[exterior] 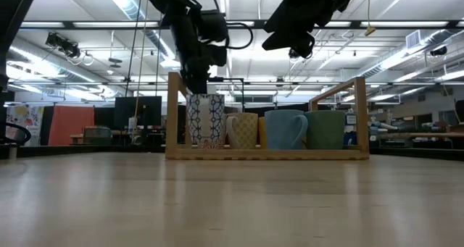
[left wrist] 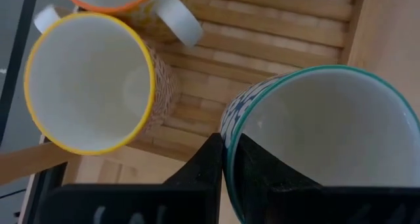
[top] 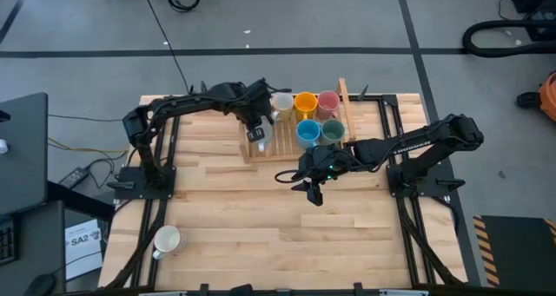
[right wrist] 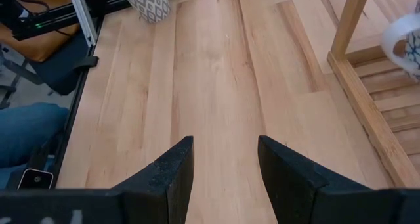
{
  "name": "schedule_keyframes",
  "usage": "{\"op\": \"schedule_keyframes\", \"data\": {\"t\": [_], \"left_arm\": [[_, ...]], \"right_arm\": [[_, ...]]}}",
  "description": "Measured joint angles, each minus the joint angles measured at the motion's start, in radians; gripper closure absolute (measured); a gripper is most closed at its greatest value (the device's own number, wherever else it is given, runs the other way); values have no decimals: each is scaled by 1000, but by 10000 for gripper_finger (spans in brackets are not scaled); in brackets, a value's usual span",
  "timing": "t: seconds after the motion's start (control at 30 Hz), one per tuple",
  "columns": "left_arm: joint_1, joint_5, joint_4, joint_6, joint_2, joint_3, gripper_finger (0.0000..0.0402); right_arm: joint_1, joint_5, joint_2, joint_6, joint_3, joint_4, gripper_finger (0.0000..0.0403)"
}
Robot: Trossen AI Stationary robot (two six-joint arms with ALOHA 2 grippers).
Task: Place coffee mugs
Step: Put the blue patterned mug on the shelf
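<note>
Left gripper (top: 258, 133) is over the near-left corner of the wooden rack (top: 261, 154), fingers (left wrist: 213, 159) pinched on the rim of a white mug w/ green rim and dark pattern (left wrist: 321, 142). In the low view that patterned mug (exterior: 206, 120) sits at the rack's left end w/ the gripper right on top of it; can't tell if the bottom is fully down on the slats.

Just beside it is a yellow-rimmed mug (left wrist: 88, 83), and an orange one (top: 305, 102) and a pink one (top: 327, 101) follow along the back row. Front row has a blue mug (top: 307, 133) and a dark green mug (top: 333, 131), touching or nearly so.

Right gripper (top: 314, 190) hangs over bare table (top: 261, 218) just in front of the rack, fingers (right wrist: 172, 175) spread apart, nothing between them.

One more cream mug (top: 166, 240) sits alone near the front-left corner of the table, well apart from the rest.
</note>
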Motion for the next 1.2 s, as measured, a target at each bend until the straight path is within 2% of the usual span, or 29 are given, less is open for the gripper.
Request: {"op": "schedule_keyframes", "data": {"t": [0.37, 0.87, 1.0, 1.2], "left_arm": [[-7, 1, 15, 25, 53, 2, 363], [-6, -2, 17, 40, 51, 1, 360], [-6, -2, 19, 41, 51, 1, 335], [-6, -1, 22, 42, 51, 0, 275]], "right_arm": [[0, 0, 0, 0, 0, 0, 228], [0, 0, 0, 0, 0, 0, 228], [0, 0, 0, 0, 0, 0, 228], [0, 0, 0, 0, 0, 0, 228]]}}
